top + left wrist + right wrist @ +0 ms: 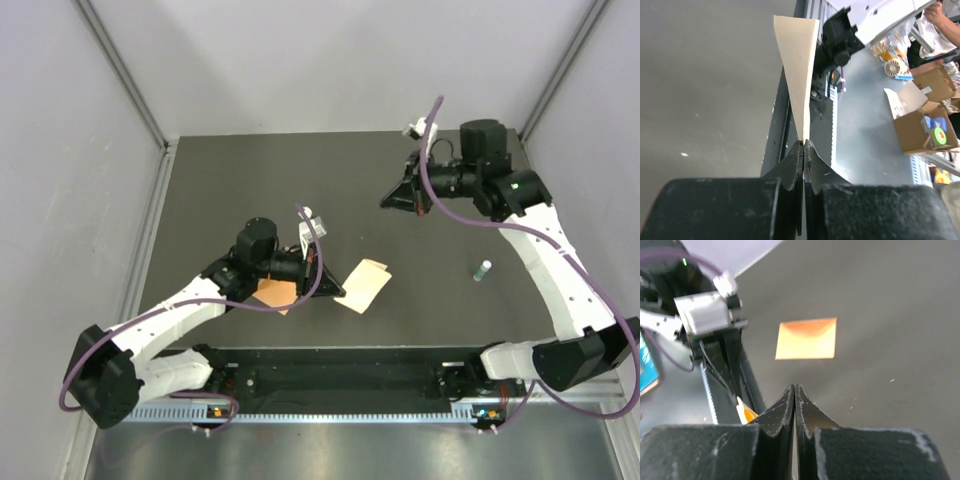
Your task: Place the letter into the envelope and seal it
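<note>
My left gripper [338, 291] [804, 142] is shut on one edge of the letter [366, 285], a pale cream sheet held off the table near the front middle. In the left wrist view the letter [797, 65] runs almost edge-on away from the closed jaws. The orange envelope [275, 293] lies flat on the dark table, partly under my left arm. The right wrist view shows the envelope [806, 338] whole, its triangular flap visible. My right gripper [385, 201] [795, 386] hangs shut and empty at the back right, pointing toward the left arm.
A small green-and-white tube [484, 270] stands on the table at the right. A toothed metal rail [330, 408] runs along the near edge between the arm bases. Grey walls close in the left, back and right. Cardboard boxes [922, 125] sit off the table.
</note>
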`<state>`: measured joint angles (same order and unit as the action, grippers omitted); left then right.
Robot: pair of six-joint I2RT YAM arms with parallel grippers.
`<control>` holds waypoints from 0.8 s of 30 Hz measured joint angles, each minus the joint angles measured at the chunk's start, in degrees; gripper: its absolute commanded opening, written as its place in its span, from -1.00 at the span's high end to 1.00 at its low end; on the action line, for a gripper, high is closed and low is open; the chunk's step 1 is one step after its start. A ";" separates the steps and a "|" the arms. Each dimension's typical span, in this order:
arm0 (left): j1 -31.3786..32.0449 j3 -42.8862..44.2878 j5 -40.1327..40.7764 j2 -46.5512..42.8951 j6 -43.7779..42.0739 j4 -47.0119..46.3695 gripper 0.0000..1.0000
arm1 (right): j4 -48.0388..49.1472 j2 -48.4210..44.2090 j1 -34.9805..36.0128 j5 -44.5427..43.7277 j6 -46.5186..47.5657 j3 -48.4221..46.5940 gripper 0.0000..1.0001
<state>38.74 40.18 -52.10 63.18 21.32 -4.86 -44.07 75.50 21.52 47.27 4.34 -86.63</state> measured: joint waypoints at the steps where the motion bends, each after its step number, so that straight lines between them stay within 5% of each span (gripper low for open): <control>1: 0.00 -0.24 -0.22 0.07 0.00 0.66 1.00 | 0.44 -0.04 -0.79 -0.26 -0.24 -0.76 1.00; 3: 0.00 -0.35 -0.33 0.11 0.52 1.55 1.00 | 2.21 -0.42 -1.51 -0.83 -1.57 -1.29 0.91; 6: 0.00 -0.33 0.94 0.33 2.21 1.29 1.00 | 5.51 -1.88 -1.53 -2.40 -5.66 0.68 -0.01; 8: 0.00 -0.33 2.84 1.68 4.15 0.13 1.00 | 8.28 -4.52 -1.53 -4.59 -9.31 4.52 -0.38; 10: 0.00 -0.02 5.40 4.52 6.84 -0.92 1.00 | 10.54 -8.28 -1.53 -7.63 -13.03 9.62 -0.98; 15: -0.13 4.63 8.07 19.06 15.04 -4.76 1.00 | 12.72 -20.48 -1.53 -16.76 -20.04 21.33 -0.98; 21: -0.22 13.18 5.92 38.73 22.77 -10.54 0.99 | 10.67 -30.32 -1.53 -27.28 -22.62 24.00 -0.98; 24: -0.22 14.99 3.67 46.01 26.43 -13.94 0.41 | 9.62 -33.09 -1.53 -30.73 -22.95 24.02 -0.98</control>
<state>38.52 55.18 -48.42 109.19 47.75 -18.81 -34.46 42.41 19.99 16.53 -18.61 -62.61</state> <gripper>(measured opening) 0.067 0.987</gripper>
